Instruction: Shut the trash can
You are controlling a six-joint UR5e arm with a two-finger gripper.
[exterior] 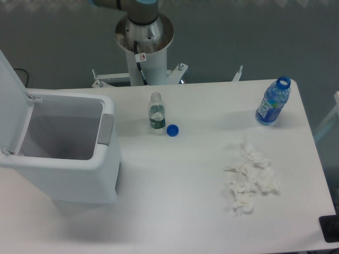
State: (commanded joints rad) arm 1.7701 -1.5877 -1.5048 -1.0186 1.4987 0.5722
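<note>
The trash can [79, 169] is a large white rectangular bin with rounded corners, standing upright on the tabletop. Its flat white lid [11, 84] is swung up at the left edge, leaving the grey interior exposed. A grey latch tab [106, 129] sits on the right rim. No gripper is in view to place it against.
</note>
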